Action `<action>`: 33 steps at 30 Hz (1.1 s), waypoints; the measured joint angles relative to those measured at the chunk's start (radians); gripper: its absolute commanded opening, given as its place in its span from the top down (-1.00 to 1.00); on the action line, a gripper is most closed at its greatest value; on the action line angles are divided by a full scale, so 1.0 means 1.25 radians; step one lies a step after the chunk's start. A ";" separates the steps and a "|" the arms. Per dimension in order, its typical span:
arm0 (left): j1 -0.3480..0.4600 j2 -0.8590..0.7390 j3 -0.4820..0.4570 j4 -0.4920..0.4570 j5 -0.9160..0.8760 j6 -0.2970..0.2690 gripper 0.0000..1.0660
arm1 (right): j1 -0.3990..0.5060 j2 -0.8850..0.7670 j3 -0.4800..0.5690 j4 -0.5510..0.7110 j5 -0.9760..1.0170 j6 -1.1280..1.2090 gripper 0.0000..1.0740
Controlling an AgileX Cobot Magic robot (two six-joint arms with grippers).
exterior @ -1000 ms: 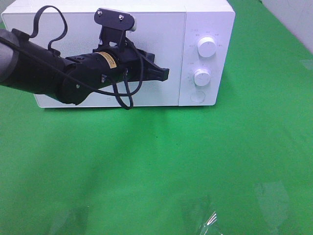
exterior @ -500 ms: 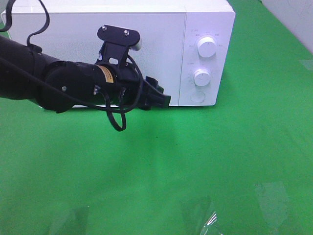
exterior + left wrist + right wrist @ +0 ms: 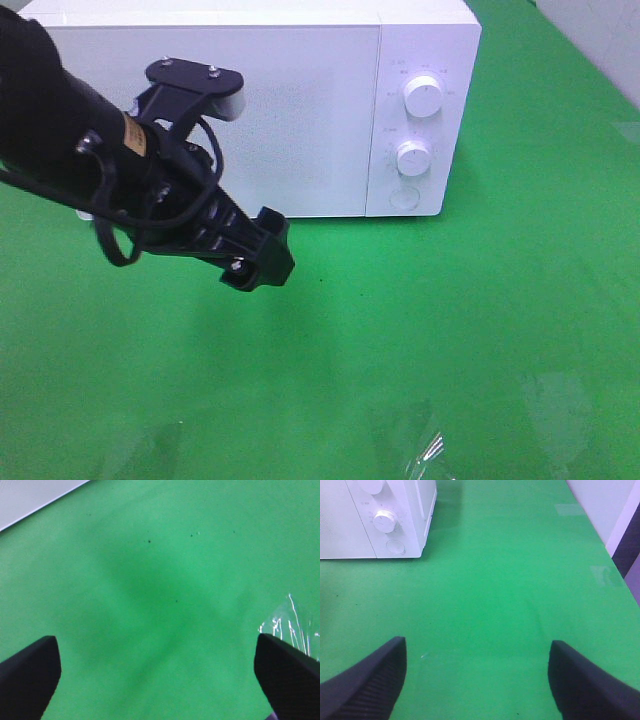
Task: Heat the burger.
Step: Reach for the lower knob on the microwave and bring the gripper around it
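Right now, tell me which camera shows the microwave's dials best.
The exterior high view: upper dial and lower dial both face it, whole. The right wrist view shows the lower one but crops the upper. The left wrist view catches only a white microwave corner.

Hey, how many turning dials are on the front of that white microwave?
2. Both sit on the control panel at the right of the microwave: the upper dial near its top, the lower dial directly beneath. The flat round button below isn't a dial. None looks hidden.
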 measured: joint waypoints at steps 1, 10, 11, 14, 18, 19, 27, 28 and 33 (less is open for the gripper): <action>0.000 0.000 0.000 0.000 0.000 0.000 -0.98 | 0.000 0.000 0.000 0.000 0.000 0.000 -0.42; 0.186 -0.103 0.000 -0.001 0.225 0.006 -0.98 | 0.000 0.000 0.000 0.000 0.000 0.000 -0.42; 0.210 -0.114 0.000 -0.001 0.249 0.010 -0.98 | 0.000 0.000 0.000 0.000 0.000 0.000 -0.42; 0.330 -0.161 0.000 -0.001 0.324 0.038 -0.98 | 0.000 0.000 0.000 0.000 0.000 0.000 -0.42; 0.402 -0.195 0.000 -0.002 0.370 0.055 -0.98 | 0.000 0.000 0.000 0.000 0.000 0.000 -0.42; 0.451 -0.222 0.000 -0.002 0.398 0.065 -0.98 | 0.000 0.000 0.000 0.000 0.000 0.000 -0.42; 0.558 -0.318 0.046 -0.002 0.423 0.062 -0.98 | 0.000 0.000 0.000 0.000 0.000 0.000 -0.42; 0.566 -0.352 0.078 -0.002 0.424 0.062 -0.98 | 0.000 0.000 0.000 0.000 0.000 0.000 -0.42; 0.566 -0.451 0.176 0.013 0.430 0.062 -0.97 | 0.000 0.000 0.000 0.000 0.000 0.000 -0.42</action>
